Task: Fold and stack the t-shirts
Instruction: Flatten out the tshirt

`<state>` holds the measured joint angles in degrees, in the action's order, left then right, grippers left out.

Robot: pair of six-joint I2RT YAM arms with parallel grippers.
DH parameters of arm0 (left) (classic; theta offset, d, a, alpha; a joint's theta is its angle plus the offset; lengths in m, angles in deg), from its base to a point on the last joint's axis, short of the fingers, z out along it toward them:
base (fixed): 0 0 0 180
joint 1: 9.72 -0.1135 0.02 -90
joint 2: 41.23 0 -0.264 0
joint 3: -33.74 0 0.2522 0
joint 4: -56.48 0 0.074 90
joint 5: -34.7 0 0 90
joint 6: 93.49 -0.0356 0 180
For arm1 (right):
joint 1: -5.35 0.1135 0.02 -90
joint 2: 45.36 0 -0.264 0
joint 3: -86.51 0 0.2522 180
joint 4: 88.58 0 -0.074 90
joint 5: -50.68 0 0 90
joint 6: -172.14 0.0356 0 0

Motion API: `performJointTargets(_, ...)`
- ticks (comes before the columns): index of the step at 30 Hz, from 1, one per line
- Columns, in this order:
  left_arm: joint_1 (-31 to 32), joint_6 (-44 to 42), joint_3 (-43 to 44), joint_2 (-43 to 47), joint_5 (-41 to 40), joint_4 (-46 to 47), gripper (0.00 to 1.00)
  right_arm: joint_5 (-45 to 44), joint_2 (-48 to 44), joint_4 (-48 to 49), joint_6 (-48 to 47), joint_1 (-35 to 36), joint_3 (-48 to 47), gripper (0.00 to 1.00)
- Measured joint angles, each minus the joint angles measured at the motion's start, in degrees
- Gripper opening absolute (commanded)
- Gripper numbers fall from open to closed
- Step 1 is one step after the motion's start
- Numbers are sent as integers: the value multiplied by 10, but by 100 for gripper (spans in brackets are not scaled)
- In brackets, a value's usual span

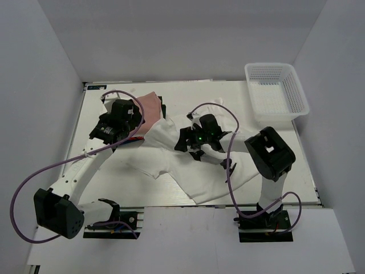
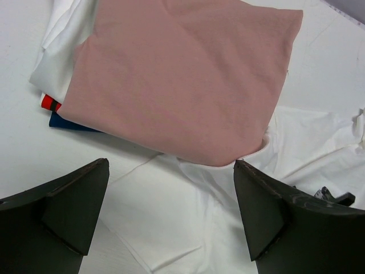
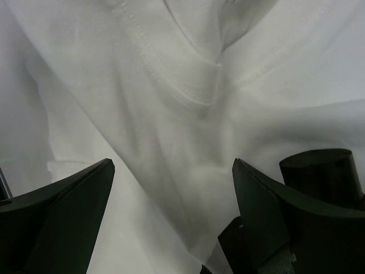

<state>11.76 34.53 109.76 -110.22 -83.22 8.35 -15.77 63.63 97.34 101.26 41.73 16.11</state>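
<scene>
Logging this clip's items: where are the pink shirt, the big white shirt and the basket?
pink shirt (image 2: 182, 80), left wrist view, middle of its folded top face.
white shirt (image 1: 202, 181), top view, its flat spread part.
basket (image 1: 300, 91), top view, its right wall.

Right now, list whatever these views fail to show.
Top view: right arm covers the white t-shirt's middle; any print is hidden.
Left wrist view: pink t-shirt covers the stack; only red and navy edges show.
Right wrist view: too close; cloth contact by right gripper unclear.
</scene>
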Motion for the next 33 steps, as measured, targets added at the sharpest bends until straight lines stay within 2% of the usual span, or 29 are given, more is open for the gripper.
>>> performJointTargets(7, 0, -6, 0, -14, -6, 1, 100, -38, -132, 43, 8, -29, 177, 90)
performJointTargets(10, 0, -16, 7, -44, -5, 0, 100, -62, -194, 29, 15, -42, 234, 90)
performJointTargets(19, 0, -54, 23, -132, 23, 16, 100, -120, -289, -110, 0, -45, 257, 90)
performJointTargets(28, -1, -60, 19, -184, 15, 66, 100, -108, -280, -123, -3, -45, 245, 90)
performJointTargets(33, -8, -58, 18, -181, 3, 86, 100, -101, -272, -124, -6, -45, 237, 90)
